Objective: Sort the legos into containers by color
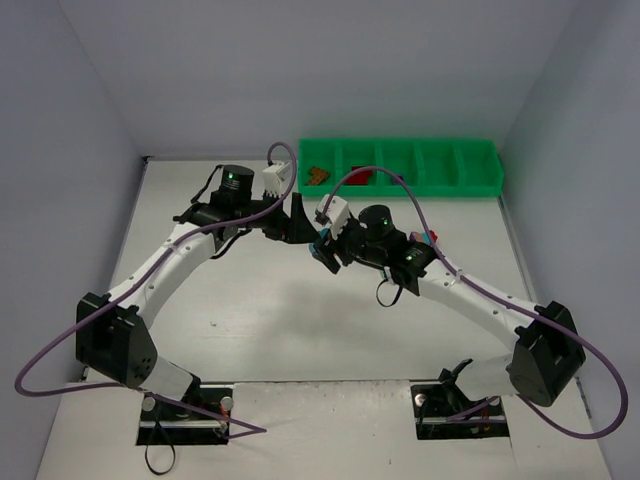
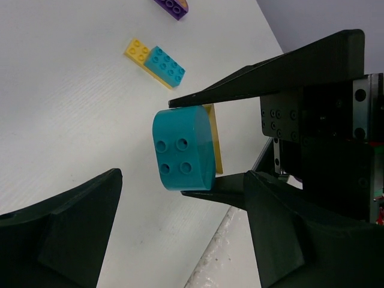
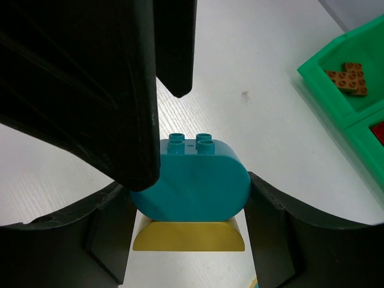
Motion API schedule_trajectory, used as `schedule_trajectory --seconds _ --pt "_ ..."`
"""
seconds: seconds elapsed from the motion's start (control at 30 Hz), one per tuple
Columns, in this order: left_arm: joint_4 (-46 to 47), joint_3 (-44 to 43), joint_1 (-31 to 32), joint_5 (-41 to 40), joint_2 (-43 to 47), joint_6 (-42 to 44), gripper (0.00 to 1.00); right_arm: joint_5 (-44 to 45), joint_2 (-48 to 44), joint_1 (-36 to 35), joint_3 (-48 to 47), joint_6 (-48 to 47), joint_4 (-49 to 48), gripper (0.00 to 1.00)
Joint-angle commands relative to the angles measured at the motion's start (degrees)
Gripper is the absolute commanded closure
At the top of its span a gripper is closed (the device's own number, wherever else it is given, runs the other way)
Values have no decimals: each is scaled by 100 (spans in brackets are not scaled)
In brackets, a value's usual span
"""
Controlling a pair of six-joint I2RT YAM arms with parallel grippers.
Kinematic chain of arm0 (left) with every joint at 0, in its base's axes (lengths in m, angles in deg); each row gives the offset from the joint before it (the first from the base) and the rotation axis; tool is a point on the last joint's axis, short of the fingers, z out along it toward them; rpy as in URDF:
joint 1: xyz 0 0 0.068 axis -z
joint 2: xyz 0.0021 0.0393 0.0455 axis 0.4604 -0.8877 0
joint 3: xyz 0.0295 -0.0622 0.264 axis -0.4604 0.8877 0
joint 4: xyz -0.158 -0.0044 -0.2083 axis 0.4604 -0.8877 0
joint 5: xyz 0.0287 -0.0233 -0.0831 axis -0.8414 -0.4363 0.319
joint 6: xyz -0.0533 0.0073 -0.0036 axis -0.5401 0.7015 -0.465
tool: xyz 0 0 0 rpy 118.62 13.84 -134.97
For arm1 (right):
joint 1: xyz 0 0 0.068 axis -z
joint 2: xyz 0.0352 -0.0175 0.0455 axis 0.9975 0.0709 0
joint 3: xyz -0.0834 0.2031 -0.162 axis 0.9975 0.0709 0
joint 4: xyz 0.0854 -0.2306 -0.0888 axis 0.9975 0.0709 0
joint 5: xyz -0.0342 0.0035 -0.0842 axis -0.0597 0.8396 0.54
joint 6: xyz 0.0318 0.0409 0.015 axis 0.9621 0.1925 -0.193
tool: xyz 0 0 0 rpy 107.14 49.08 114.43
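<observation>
My right gripper (image 3: 191, 204) is shut on a stack held above the table: a teal rounded brick (image 3: 192, 186) on a yellow half-round brick (image 3: 189, 235). In the left wrist view the teal brick (image 2: 183, 150) sits between the right gripper's black fingers (image 2: 252, 78). My left gripper (image 2: 183, 183) is open, with its jaws on either side of that brick; one left finger (image 3: 90, 90) overlaps the brick's top left. In the top view both grippers meet mid-table, left (image 1: 297, 215) and right (image 1: 323, 250). The green tray (image 1: 480, 185) holds a brown brick (image 1: 318, 175) and a red brick (image 1: 360, 178).
A yellow and teal brick stack (image 2: 156, 63) and a purple brick (image 2: 173, 6) lie on the white table. More bricks (image 1: 428, 238) show partly behind the right arm. The tray's corner (image 3: 315, 90) is close on the right in the right wrist view.
</observation>
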Motion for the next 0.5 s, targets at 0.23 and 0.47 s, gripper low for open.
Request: schedule_trajectory --seconds 0.23,0.47 --pt "175 -185 71 544 -322 -140 30 -113 -230 -102 -397 -168 -501 94" --pt "360 -115 80 570 -446 -228 55 -149 -266 -111 -371 -159 -501 94"
